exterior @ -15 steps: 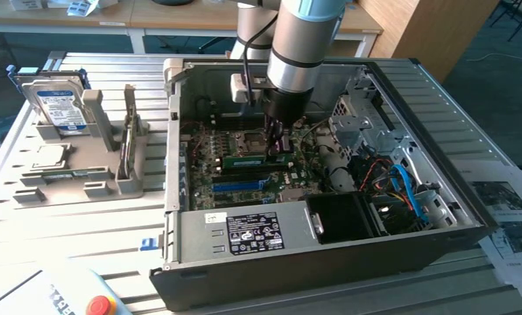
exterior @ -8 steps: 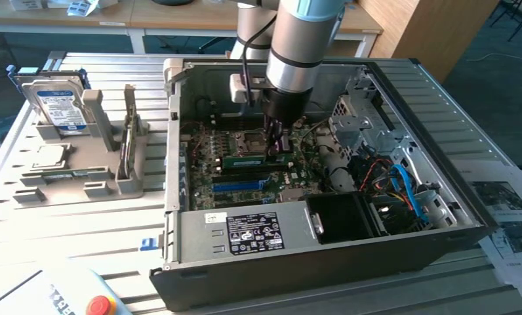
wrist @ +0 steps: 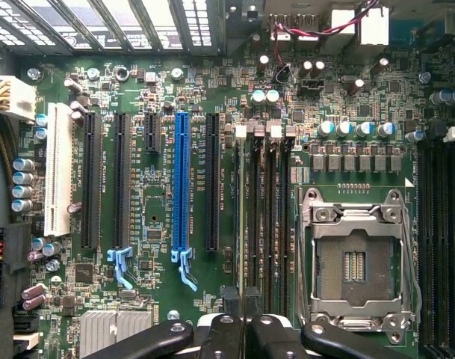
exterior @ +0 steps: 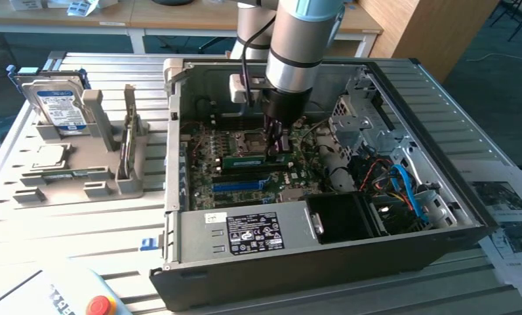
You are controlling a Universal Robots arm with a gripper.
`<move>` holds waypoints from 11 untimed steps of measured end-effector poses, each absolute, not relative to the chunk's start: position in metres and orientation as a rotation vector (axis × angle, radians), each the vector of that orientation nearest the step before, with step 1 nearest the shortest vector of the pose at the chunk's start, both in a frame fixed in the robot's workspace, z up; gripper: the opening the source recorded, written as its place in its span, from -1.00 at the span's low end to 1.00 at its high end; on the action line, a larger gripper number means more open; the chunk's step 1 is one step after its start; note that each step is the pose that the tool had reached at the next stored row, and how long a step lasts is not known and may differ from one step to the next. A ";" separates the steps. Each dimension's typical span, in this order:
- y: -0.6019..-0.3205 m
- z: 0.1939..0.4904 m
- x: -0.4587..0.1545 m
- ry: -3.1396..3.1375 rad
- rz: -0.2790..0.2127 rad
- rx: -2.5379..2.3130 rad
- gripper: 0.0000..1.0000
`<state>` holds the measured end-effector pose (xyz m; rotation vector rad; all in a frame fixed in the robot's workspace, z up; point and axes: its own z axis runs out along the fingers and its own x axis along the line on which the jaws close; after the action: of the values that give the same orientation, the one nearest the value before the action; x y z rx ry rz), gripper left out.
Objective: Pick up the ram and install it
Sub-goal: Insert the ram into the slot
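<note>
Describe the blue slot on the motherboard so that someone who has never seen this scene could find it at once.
Inside the open computer case lies the green motherboard, crossed by a row of long parallel expansion slots. The blue slot stands in that row between two black slots; it is the only blue one, the others being black or white.

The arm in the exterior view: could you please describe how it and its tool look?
The arm is a silver-grey cylinder with a pale blue band, ending in a black wrist section. A small white box with a thin dark cable sits beside it. The tool is dark and narrow; in the wrist view its black links carry silver bolts.
</note>
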<state>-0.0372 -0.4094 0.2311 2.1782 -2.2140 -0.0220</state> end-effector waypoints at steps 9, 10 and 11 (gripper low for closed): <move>-0.409 0.231 -0.037 -2.216 -0.018 2.180 -0.76; -0.409 0.231 -0.037 -2.216 -0.018 2.180 -0.76; -0.409 0.231 -0.037 -2.216 -0.018 2.180 -0.76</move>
<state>-0.0373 -0.4094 0.2310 2.1799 -2.2159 -0.0182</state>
